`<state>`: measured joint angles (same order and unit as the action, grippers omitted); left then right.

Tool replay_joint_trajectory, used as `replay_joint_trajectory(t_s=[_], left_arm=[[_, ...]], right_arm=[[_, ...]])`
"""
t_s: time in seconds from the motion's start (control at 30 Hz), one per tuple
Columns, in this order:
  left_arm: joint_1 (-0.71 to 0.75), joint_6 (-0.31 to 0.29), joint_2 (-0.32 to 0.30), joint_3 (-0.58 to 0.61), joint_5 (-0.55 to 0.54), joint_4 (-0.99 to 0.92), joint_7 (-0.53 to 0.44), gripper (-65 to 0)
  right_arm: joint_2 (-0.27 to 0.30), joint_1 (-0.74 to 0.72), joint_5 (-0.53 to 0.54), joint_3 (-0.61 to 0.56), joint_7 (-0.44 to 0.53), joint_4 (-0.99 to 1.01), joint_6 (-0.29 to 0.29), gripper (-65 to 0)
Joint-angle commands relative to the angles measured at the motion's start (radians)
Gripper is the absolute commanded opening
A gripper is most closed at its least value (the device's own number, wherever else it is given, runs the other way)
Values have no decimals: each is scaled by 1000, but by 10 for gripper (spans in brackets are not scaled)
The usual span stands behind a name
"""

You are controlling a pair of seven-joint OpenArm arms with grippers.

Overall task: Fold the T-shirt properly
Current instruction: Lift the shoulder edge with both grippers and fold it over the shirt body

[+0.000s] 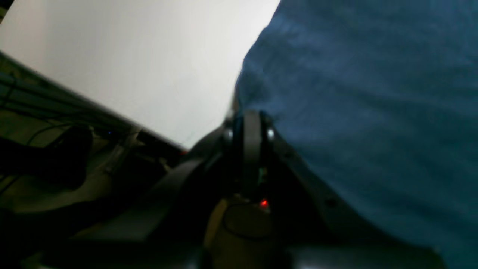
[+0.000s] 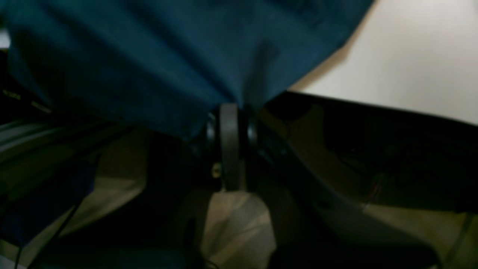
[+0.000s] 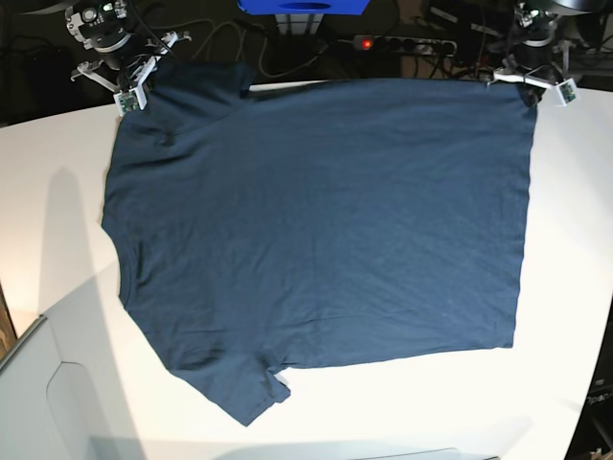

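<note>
The dark navy T-shirt (image 3: 326,220) is held up at its far edge, with its front part on the white table (image 3: 57,192), its hem toward the right and one sleeve (image 3: 251,388) pointing at the front edge. My left gripper (image 3: 530,81) is at the shirt's far right corner, and the left wrist view shows it (image 1: 248,117) shut on the fabric edge (image 1: 358,112). My right gripper (image 3: 142,84) is at the far left sleeve corner, and the right wrist view shows it (image 2: 229,108) shut on bunched fabric (image 2: 157,56). The neck label is out of view.
A power strip with a red light (image 3: 383,43), cables and a blue object (image 3: 302,8) lie behind the table's far edge. A white panel edge (image 3: 67,402) sits at the front left. Bare table shows left, right and in front of the shirt.
</note>
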<state>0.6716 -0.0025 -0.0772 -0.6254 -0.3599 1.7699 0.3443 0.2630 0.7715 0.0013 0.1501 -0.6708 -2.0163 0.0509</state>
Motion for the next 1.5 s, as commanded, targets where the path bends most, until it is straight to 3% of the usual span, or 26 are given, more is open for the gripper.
replay_joint_trajectory(t_s=[0.0,0.3,0.67,0.9,1.03,1.47], left_arm=[[0,3,-8,-7,0,17,-23,-650],[-74,3,-8,-1,0,17,-15,-650],[-160,8,-37,-24,0,17,-15,-650],[-221,6,-39,-70,0,17,-14,-650],[-244,5,-36,-69,0,17,-14,-650],[-324,5,-39,-38,0,11,-14,-650]], right_arm=[[15,6,-4,4,15,-19,8,-650],[11,-80,-2,6,39,-50,8,-649],[-63,-208,-2,-2,32,-54,8,-649],[-54,-284,-4,1,32,-53,8,-649],[-18,-323,-4,-4,30,-53,8,-649],[-20,-462,-4,-4,30,2,8,-649]])
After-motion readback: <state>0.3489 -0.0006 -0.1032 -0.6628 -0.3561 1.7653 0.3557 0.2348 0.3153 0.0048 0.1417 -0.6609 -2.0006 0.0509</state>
